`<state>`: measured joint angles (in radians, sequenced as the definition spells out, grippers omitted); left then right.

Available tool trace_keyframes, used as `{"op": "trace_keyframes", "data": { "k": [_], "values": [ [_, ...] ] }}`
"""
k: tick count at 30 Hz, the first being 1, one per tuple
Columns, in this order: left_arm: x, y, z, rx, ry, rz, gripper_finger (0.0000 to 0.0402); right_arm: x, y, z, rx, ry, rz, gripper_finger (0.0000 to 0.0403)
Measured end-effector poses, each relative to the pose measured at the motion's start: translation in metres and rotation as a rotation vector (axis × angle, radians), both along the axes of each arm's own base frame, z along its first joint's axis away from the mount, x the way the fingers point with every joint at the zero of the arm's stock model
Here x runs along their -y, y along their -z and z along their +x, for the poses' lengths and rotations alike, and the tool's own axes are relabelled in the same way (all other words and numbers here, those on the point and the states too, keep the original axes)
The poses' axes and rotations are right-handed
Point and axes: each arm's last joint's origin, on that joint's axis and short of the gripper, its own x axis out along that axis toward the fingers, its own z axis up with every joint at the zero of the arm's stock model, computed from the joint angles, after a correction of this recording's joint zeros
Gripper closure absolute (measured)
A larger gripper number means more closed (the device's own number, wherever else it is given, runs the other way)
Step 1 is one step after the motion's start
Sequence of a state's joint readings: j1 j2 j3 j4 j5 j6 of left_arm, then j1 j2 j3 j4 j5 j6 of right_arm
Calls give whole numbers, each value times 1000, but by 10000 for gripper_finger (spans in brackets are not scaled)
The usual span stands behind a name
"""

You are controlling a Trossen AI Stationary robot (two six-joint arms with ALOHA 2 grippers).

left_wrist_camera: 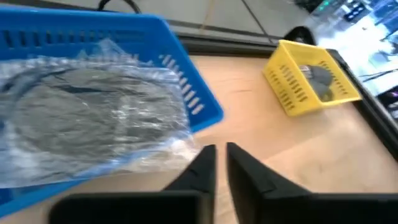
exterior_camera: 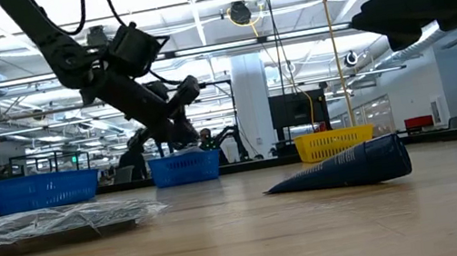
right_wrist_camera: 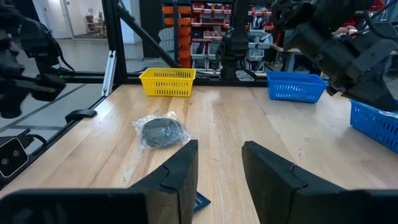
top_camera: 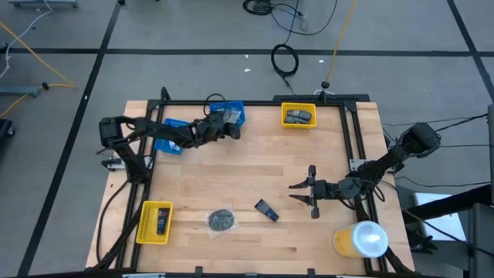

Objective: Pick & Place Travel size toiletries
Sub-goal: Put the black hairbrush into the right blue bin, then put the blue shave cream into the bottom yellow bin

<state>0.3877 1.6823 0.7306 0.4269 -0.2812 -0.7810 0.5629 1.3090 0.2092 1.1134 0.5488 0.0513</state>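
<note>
High view: we find the left gripper (top_camera: 234, 131) beside the far blue bin (top_camera: 228, 110); 1 wrapped pad (top_camera: 222, 220) and 1 dark tube (top_camera: 266, 209) remain on the table.

Left wrist view: jaws nearly together, empty; a pad (left_wrist_camera: 87, 121) lies binned.

Right wrist view: the right gripper (right_wrist_camera: 219, 163) hovers, fingers apart, above the tube; we judge its pickup comes next.

Bright ceiling strips wash the room evenly, and shadows on the counter (top_camera: 255, 162) stay faint. From counter height those lights flare white and the arms go dark against them. The left wrist view is smeared; glare sits on the wrapped pad (left_wrist_camera: 87, 118).
</note>
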Motion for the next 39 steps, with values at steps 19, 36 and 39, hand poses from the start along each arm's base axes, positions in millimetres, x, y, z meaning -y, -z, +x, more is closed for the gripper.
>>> {"op": "trace_keyframes", "data": {
  "k": [19, 36, 39],
  "values": [
    [-26, 3, -16, -41, -193, 15, 399, 0, 0, 0, -3, 1, 10, 287],
    [-51, 24, -14, 77, -194, -19, 398, 0, 0, 0, -3, 5, 3, 287],
    [-51, 14, -13, 103, -181, 14, 399, 0, 1, 0, -8, 4, 0, 287]
  ]
}}
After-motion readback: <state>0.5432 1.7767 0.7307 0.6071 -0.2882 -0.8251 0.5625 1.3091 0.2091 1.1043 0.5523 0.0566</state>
